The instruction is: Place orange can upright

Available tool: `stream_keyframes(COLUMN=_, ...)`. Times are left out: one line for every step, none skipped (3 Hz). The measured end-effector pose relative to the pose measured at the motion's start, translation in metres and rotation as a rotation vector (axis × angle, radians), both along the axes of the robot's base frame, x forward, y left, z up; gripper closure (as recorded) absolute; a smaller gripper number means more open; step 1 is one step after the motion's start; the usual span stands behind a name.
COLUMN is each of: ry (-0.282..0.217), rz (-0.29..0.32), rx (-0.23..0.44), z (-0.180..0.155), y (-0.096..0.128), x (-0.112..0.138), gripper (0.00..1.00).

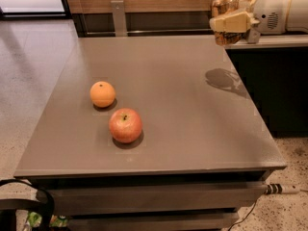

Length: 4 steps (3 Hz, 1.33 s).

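The orange can point(224, 4) is a brownish-orange drink can with a silver top. It is held upright in the air above the table's far right edge. My gripper point(230, 20) comes in from the right on a white arm and is shut on the can, its cream fingers point(234, 21) across the can's front. The can's middle is hidden behind the fingers. Its shadow falls on the grey table point(192, 129) below it.
A round orange fruit point(102, 94) and a red apple point(125, 125) lie on the table's left half. A metal post point(118, 17) stands at the far edge. A dark counter point(269, 81) borders the table's right side. A cable lies on the floor at lower right.
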<state>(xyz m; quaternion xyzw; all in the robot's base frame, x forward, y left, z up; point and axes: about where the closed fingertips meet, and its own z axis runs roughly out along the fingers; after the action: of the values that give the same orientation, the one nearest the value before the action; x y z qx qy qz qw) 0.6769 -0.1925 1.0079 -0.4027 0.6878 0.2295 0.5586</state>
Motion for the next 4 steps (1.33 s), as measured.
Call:
stream_keyframes(ry=-0.077, rz=0.079, rx=0.084, z=-0.005, y=0.031, x=0.002, gripper=1.0)
stream_keyframes(ry=-0.111, rz=0.119, rx=0.123, z=-0.012, y=0.054, x=-0.001, gripper=1.0)
stream_keyframes(ry=-0.111, rz=0.132, rx=0.115, z=-0.029, y=0.068, x=-0.003, gripper=1.0)
stream_keyframes(ry=-0.112, rz=0.137, rx=0.098, z=-0.051, y=0.072, x=0.001, gripper=1.0)
